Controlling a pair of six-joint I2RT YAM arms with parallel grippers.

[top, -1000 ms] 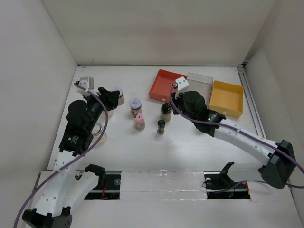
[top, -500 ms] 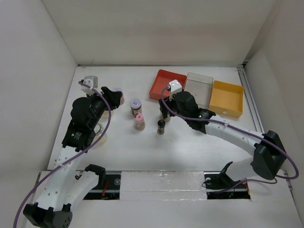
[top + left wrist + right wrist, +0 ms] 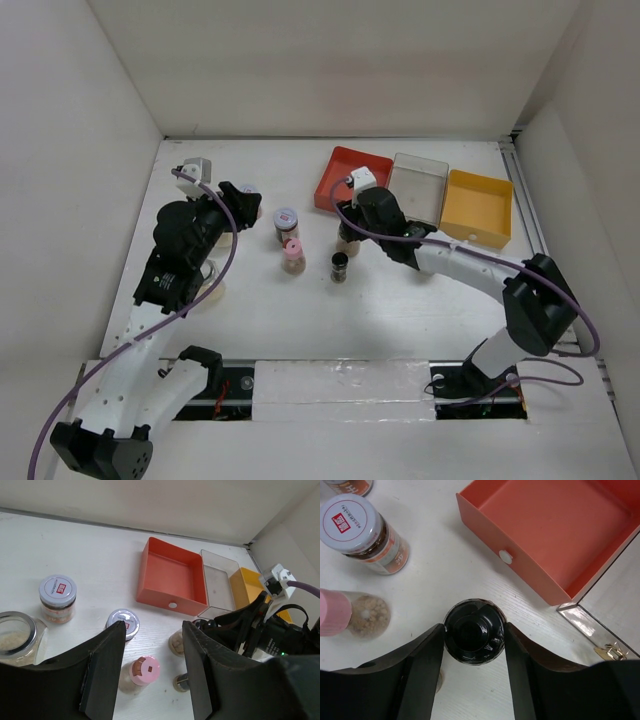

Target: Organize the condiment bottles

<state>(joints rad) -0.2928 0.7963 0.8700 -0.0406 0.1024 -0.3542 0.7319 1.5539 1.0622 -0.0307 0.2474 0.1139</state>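
Note:
Several condiment bottles stand mid-table. A black-lidded bottle (image 3: 475,637) with beige contents (image 3: 348,243) stands upright, and my right gripper (image 3: 474,630) (image 3: 347,226) is closing on its lid, a finger on each side. To its left are a silver-lidded jar (image 3: 286,221) (image 3: 350,522) and a pink-lidded bottle (image 3: 292,255) (image 3: 145,670), and in front of it is a small dark bottle (image 3: 340,267) (image 3: 181,682). My left gripper (image 3: 151,627) (image 3: 243,198) hangs open with nothing between its fingers. Another silver-lidded jar (image 3: 58,592) stands beside it.
A red tray (image 3: 345,172), a clear tray (image 3: 420,180) and a yellow tray (image 3: 478,205) sit in a row at the back right. A large glass jar (image 3: 17,635) with pale contents is near my left arm. White walls enclose the table.
My right arm came down onto the black-lidded bottle and its jaws began to close on the lid. My left gripper shifted slightly to the right.

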